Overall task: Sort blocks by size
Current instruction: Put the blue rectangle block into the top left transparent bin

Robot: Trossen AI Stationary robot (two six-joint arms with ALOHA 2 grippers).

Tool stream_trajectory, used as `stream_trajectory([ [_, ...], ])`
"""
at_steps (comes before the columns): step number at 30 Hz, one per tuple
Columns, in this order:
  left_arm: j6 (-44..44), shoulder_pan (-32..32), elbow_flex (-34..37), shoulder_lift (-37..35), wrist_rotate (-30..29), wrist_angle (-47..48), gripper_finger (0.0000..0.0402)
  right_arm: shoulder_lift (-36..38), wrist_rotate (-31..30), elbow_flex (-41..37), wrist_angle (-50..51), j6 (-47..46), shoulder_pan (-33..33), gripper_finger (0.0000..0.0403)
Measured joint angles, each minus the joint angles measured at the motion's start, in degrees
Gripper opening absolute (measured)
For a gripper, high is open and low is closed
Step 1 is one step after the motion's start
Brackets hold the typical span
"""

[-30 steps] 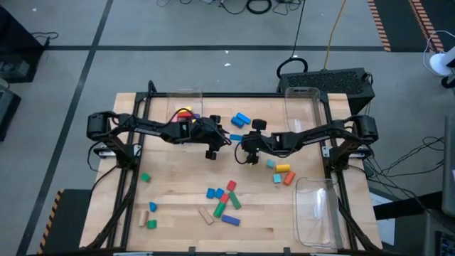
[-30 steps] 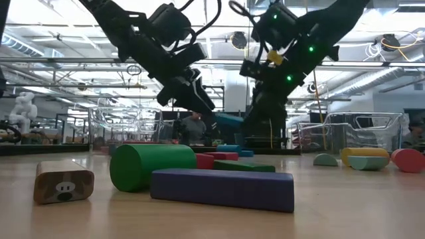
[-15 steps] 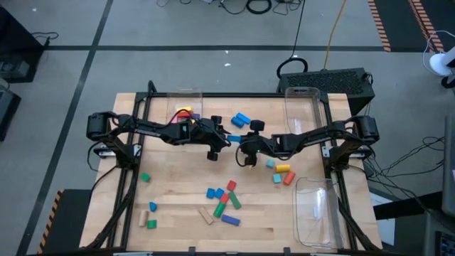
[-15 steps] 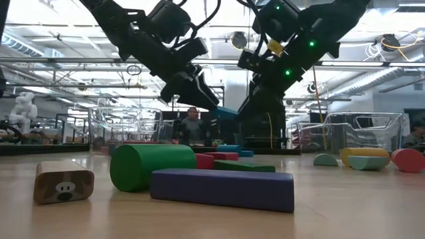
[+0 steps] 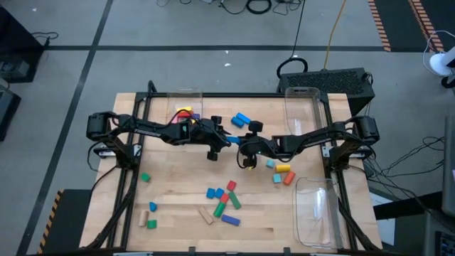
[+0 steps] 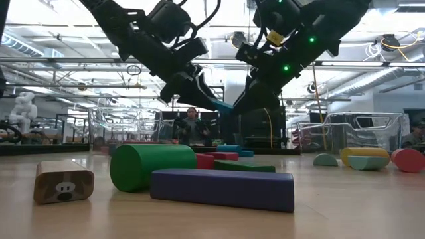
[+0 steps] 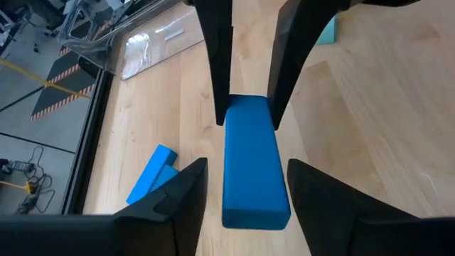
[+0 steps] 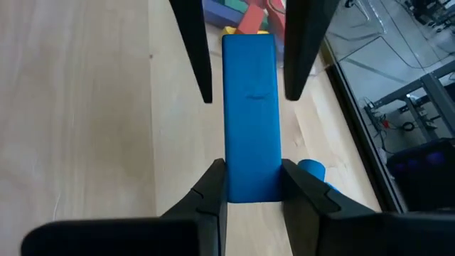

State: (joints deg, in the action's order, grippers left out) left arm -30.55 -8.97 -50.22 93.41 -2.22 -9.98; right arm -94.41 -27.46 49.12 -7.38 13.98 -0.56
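A blue bar block [image 7: 252, 163] hangs over the middle of the table [image 5: 178, 206], between my two grippers. My right gripper [image 8: 252, 171] is shut on one end of it. My left gripper [image 7: 247, 167] is open, its fingers standing on either side of the bar's other end [image 8: 249, 50] with gaps showing. In the high view the bar [image 5: 235, 139] lies between the left gripper [image 5: 227, 139] and the right gripper [image 5: 246, 144]. Other blocks lie loose on the table. My right gripper pinches the bar's two long sides [image 8: 250, 186] between its two fingers, at the end nearest that arm. The fingers come from the table's right, slanting down, and lie along the bar. The bar juts out ahead of them, lifted clear of the table.
Clear bins stand at the far left [image 5: 186, 99], far right [image 5: 302, 107] and near right [image 5: 318, 210]. Loose blocks lie in a cluster [image 5: 224, 199] near the front. More lie behind the grippers [image 5: 240, 119], right of centre [image 5: 284, 171] and at the left [image 5: 145, 177].
My right gripper has tipped and carried the blue bar a little up and toward the left gripper. The bar's free end has risen in between the left gripper's fingers.
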Motion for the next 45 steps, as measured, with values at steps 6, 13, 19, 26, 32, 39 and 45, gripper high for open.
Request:
stream_trajectory([
  [6, 0.01, 0.00, 0.00, 0.00, 0.05, 0.13, 0.0128, 0.02, 0.04, 0.00, -1.11, 0.05, 0.02, 0.0075],
  [13, 0.02, 0.00, 0.00, 0.00, 0.22, 0.22, 0.0112, 0.02, 0.33, 0.00, -1.00, 0.16, 0.02, 0.0075],
  [19, 2.66, 0.07, -0.09, -0.06, -1.22, 0.18, 0.0113, 0.02, 0.34, 0.00, -1.02, -2.83, 0.46, 0.0147],
  [26, 10.37, -1.22, -0.22, -3.65, -8.50, 2.65, 0.0115, 0.04, 0.53, 0.02, -0.62, -11.82, 4.46, 0.0241],
  [32, 18.59, -4.55, -0.28, -9.38, -13.17, 12.79, 0.0116, 0.04, 3.96, 0.02, -0.40, -16.63, 9.87, 0.0248],
  [39, 28.89, -9.34, -0.24, -15.20, -18.18, 25.98, 0.0117, 0.04, 11.29, 0.02, 1.42, -17.86, 17.88, 0.0233],
  [45, 30.82, -12.51, -0.24, -16.74, -22.47, 33.59, 0.0117, -1.74, 17.52, 0.07, 2.16, -19.62, 23.83, 0.0226],
])
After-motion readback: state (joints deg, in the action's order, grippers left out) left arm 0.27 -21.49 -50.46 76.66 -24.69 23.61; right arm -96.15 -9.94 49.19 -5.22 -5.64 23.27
